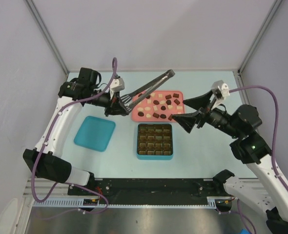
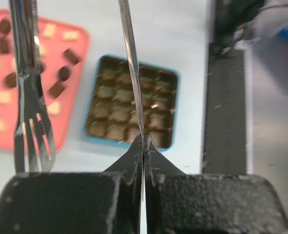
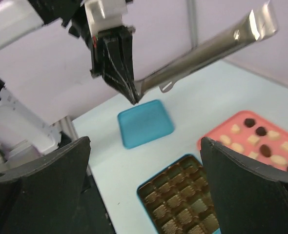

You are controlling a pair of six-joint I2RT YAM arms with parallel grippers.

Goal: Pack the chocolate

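The left pincer (image 1: pixel 119 104) is seen clamped tight on a pair of metal tongs (image 1: pixel 151 87). In the left wrist view one thin blade of the tongs (image 2: pixel 132 73) is pinched edge-on between the shut jaws. The other blade, fork-tipped, hangs free to the side over the pink tray (image 2: pixel 80 44). The tongs are held up off the desk (image 1: pixel 207 146), with the joined end slanting up and away toward the back wall.

The right pincer (image 1: pixel 179 110) is spread wide and nothing is gripped. It is held just beside the right edge of the pink tray, its fingers (image 3: pixel 41 185) framing the teal box (image 3: pixel 180 200) below.

The chocolate (image 1: pixel 162 103) is found scattered loose in the pink tray, with dark, reddish and cream pieces mixed. The teal box with its gold-brown grid is set just in front of that tray. A teal lid (image 1: pixel 94 133) lies flat to the box's left, apart from it.
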